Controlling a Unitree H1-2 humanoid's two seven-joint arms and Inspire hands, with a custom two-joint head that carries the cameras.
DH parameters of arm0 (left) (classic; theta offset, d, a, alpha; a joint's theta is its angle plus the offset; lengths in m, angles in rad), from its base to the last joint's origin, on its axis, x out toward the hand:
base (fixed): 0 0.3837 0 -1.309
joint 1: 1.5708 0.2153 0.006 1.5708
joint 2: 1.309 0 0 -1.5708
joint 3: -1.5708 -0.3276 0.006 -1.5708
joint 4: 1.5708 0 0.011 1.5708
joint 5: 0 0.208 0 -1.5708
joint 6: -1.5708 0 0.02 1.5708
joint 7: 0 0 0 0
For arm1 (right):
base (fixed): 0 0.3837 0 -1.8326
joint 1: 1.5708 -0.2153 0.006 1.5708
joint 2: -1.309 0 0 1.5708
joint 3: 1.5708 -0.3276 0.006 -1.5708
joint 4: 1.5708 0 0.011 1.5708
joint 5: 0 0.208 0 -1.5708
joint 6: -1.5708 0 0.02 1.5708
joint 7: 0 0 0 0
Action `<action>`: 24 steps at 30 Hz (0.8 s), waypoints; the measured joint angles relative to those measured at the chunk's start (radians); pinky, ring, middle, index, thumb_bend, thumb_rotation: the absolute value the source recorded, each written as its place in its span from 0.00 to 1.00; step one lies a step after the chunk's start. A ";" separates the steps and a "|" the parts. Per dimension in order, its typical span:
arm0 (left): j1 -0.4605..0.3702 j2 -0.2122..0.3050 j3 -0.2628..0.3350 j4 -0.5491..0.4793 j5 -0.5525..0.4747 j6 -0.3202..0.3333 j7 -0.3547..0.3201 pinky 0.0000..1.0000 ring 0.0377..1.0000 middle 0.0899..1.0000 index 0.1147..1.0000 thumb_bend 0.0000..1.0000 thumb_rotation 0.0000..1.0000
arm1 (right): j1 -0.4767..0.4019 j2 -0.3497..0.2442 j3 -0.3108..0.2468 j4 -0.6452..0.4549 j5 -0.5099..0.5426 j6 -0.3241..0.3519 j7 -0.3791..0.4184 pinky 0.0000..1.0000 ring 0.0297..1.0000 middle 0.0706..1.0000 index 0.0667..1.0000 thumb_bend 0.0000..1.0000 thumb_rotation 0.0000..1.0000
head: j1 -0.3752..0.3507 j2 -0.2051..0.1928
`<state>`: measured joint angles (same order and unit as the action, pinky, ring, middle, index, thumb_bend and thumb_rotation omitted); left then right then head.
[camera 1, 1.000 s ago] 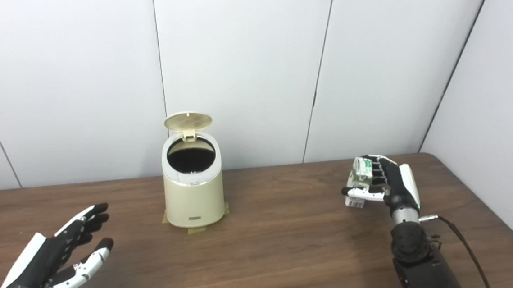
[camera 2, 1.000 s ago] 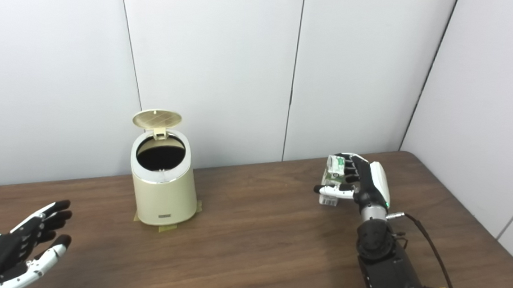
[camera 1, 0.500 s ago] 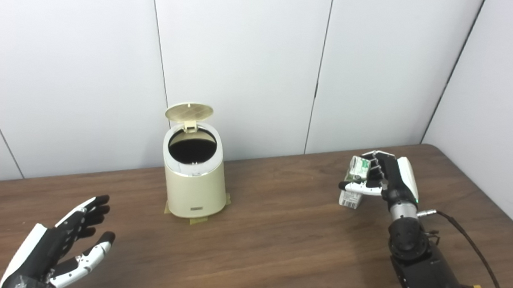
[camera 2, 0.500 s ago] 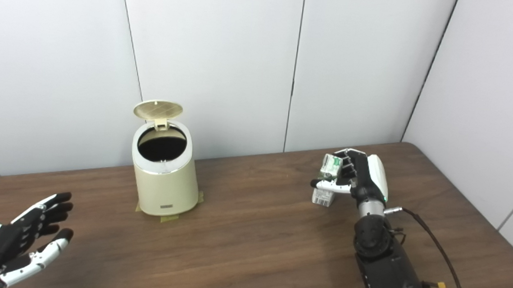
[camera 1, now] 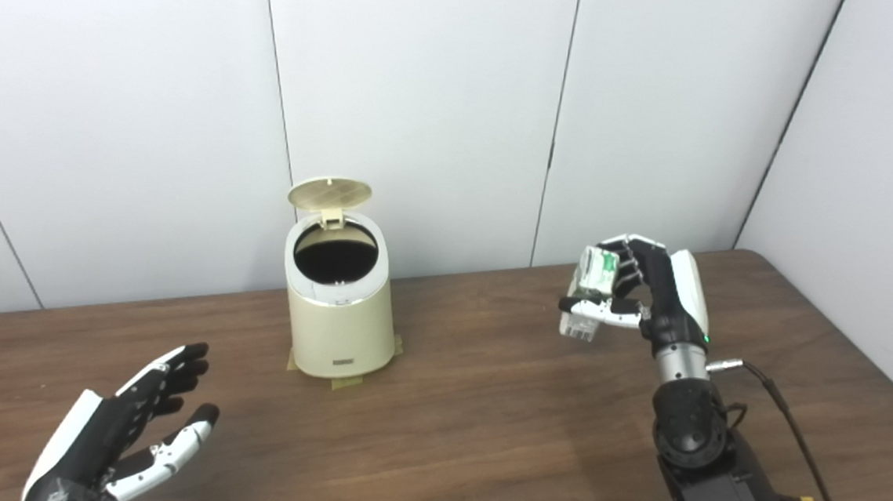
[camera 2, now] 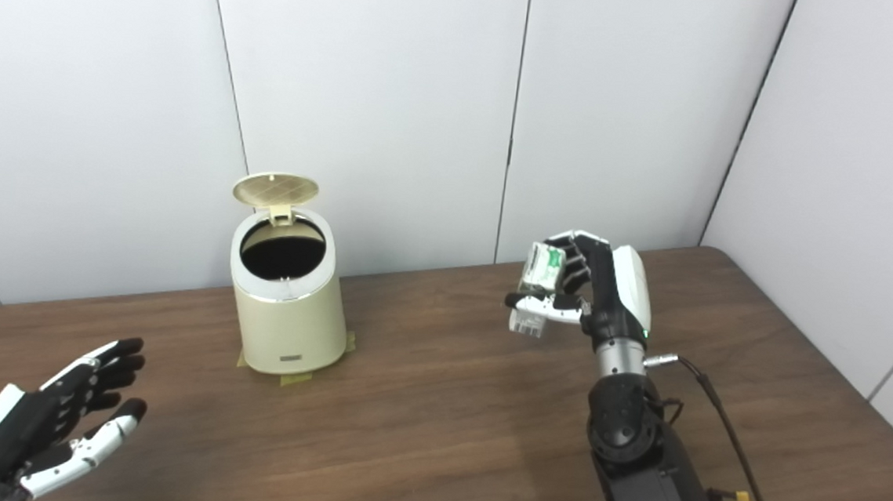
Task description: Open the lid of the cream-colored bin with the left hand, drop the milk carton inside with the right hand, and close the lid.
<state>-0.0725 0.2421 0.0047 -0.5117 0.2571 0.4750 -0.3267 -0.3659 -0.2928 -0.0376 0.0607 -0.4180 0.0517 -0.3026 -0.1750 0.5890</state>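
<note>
The cream-colored bin (camera 1: pixel 340 329) stands left of the table's middle, taped down at its base. Its round lid (camera 1: pixel 329 193) is tipped up at the back, and the dark opening (camera 1: pixel 335 252) shows. My right hand (camera 1: pixel 640 295) is shut on the small white and green milk carton (camera 1: pixel 591 292), held upright above the table, well to the right of the bin. My left hand (camera 1: pixel 131 433) hovers open, palm facing right, at the front left, away from the bin and holding nothing.
The brown wooden table (camera 1: pixel 482 410) ends at a rounded far-right corner (camera 1: pixel 760 261). White wall panels (camera 1: pixel 425 107) stand close behind the bin. A black cable (camera 1: pixel 787 431) trails from my right forearm. Yellowish tape tabs (camera 1: pixel 345 382) stick out under the bin.
My right hand has lifted the milk carton and carried it left, toward the bin. The left hand has shifted slightly right and stays open. The lid stays up. The camera tilted a little.
</note>
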 measured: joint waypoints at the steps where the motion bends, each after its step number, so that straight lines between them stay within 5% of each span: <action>1: 0.001 -0.005 -0.007 0.000 0.009 0.000 0.003 0.86 0.89 0.88 0.90 0.31 0.29 | -0.008 0.007 0.015 -0.021 -0.011 0.005 0.010 0.35 0.40 0.48 0.45 0.50 0.00 | 0.020 -0.005; 14: 0.043 -0.050 -0.054 0.027 0.053 -0.002 0.049 0.85 0.87 0.87 0.89 0.35 0.42 | -0.122 0.145 0.188 -0.170 -0.136 0.080 0.176 0.37 0.39 0.46 0.45 0.50 0.00 | 0.109 -0.026; 24: 0.077 -0.084 -0.089 0.059 0.059 -0.023 0.106 0.89 0.90 0.89 0.90 0.38 0.44 | -0.214 0.182 0.195 0.026 -0.103 0.045 0.186 0.33 0.38 0.46 0.47 0.50 0.00 | 0.195 -0.051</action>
<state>0.0041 0.1579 -0.0840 -0.4531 0.3165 0.4519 -0.2205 -0.5799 -0.1104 0.1569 0.0867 -0.5206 0.0968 -0.1167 0.0198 0.5385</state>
